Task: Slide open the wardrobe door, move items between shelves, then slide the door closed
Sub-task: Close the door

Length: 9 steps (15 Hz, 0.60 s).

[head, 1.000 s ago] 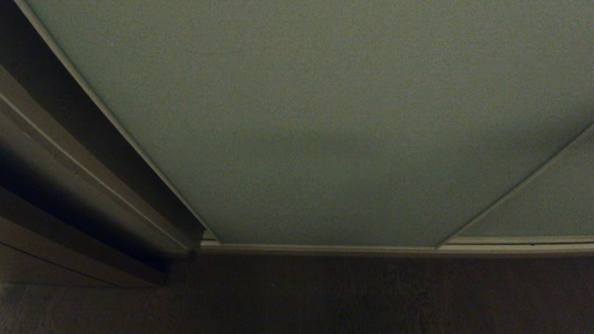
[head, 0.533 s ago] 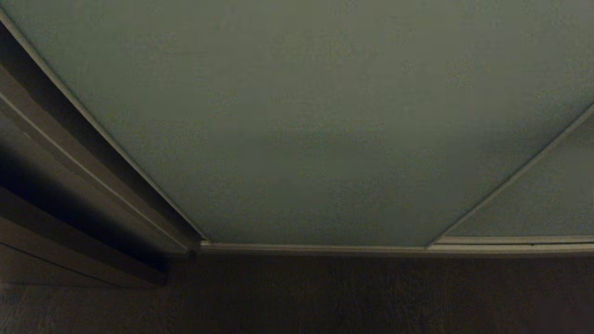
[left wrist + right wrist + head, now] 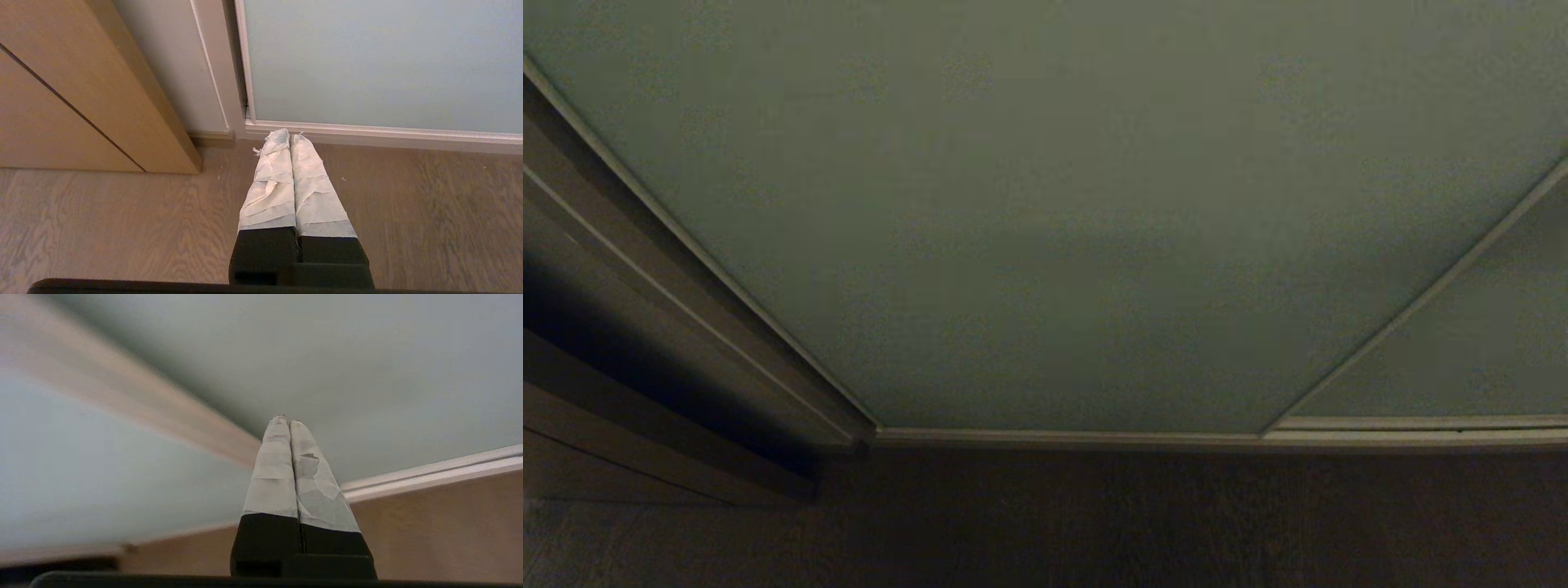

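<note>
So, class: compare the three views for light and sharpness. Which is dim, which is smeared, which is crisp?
Head view: dim and murky, the sliding wardrobe door dull. Right wrist view: motion-smeared door frame behind the sharp right gripper. Left wrist view: bright, crisp floor grain around the left gripper.

- The sliding wardrobe door is pale grey-green.
- The floor is brown with wavy wood lines.
- The left end effector is white and black.
</note>
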Tool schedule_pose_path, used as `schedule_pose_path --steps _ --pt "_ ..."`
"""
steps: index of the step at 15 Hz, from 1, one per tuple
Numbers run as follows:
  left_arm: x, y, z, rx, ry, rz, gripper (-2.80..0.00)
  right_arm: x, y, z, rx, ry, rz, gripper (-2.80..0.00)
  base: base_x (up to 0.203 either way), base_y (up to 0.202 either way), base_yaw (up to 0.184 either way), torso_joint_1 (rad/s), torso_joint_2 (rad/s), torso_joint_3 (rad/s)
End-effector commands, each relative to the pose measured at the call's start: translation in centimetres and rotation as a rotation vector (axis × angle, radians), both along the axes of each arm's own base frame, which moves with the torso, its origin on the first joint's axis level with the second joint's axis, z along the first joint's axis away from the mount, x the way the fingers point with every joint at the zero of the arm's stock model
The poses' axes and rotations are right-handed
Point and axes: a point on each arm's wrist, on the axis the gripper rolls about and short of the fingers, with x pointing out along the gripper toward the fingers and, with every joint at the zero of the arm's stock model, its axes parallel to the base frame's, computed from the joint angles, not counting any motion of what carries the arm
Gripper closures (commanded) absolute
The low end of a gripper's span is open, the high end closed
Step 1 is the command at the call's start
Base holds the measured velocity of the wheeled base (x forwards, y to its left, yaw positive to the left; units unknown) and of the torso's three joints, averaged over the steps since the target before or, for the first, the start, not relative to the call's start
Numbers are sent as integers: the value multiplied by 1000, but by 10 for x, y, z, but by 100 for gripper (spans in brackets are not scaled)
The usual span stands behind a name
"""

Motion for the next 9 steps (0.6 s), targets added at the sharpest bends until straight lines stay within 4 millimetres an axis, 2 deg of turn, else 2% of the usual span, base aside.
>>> schedule_pose_path --steps 1,5,9 --pt "0 0 0 -2 1 1 0 -14 17 3 -80 -19 11 0 0 0 0 0 0 0" --pt "0 0 0 -1 1 1 0 -40 53 -5 -276 -16 -113 0 0 0 0 0 0 0" --pt "0 0 0 -1 1 2 0 -80 96 -18 -379 -69 -144 0 0 0 0 0 0 0"
